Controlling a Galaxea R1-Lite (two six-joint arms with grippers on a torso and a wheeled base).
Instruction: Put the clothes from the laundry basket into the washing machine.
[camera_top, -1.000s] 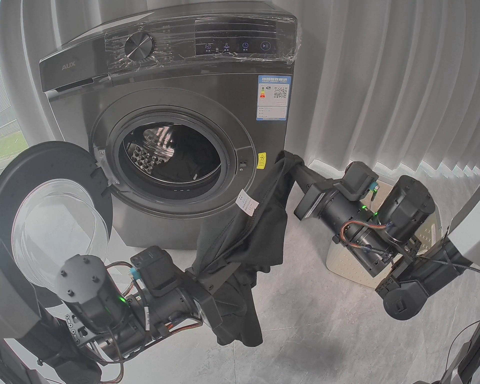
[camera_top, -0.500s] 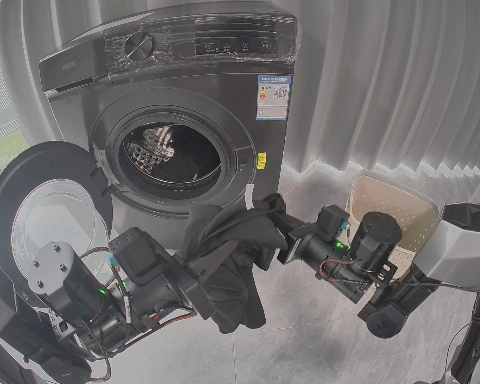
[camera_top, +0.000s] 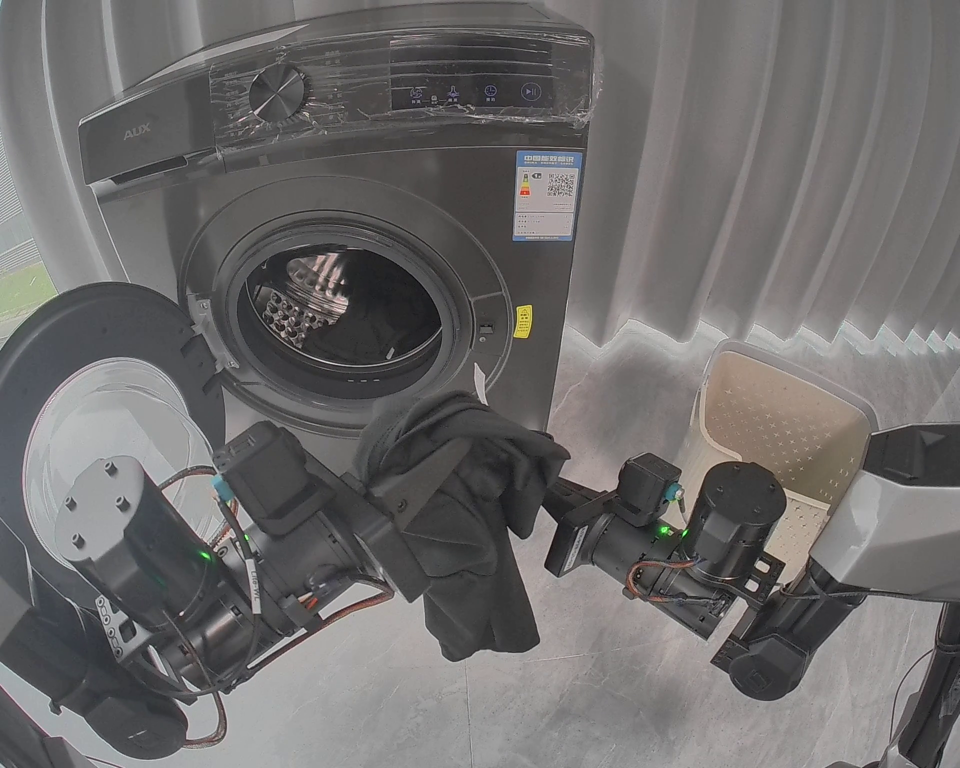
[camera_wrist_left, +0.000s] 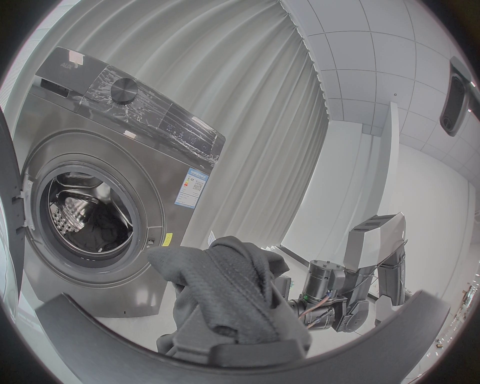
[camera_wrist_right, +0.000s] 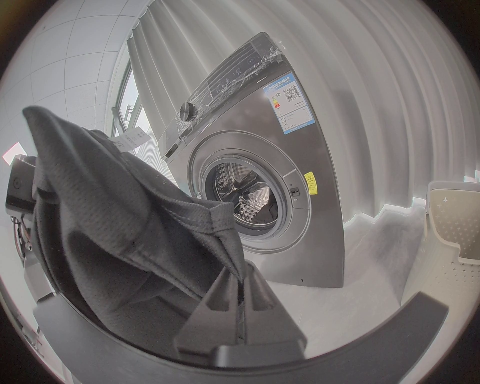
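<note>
**Garment held short of the drum: snag and drop risks noted**

Risks. The black mesh-knit garment (camera_top: 480, 560) hangs bunched, with a long loose tail dangling toward the grey floor (camera_top: 620, 640). If it is carried forward at this height, the tail is likely to drag over the lower lip of the round drum opening (camera_top: 340, 310) of the grey front-loading washing machine (camera_top: 540, 290) and end up outside. The right end effector (camera_wrist_right: 241, 280) pinches only a thin hem. A pull between the two arms may slip it free, and the cloth would then swing or fall. The left arm sits near the open round glass-centred door (camera_top: 100, 400), so a sideways sweep could strike it.

Position. The left end effector (camera_top: 440, 480) is closed on the garment, whose folds drape over its fingers and hide the tips. The right end effector is closed on the garment's edge, on the side toward the cream perforated plastic laundry basket (camera_top: 790, 420). The garment is therefore suspended in the air between the two, just in front of the machine, below the opening's centre and well apart from the basket. Something dark lies in the drum, and it can be seen that this is cloth.
</note>
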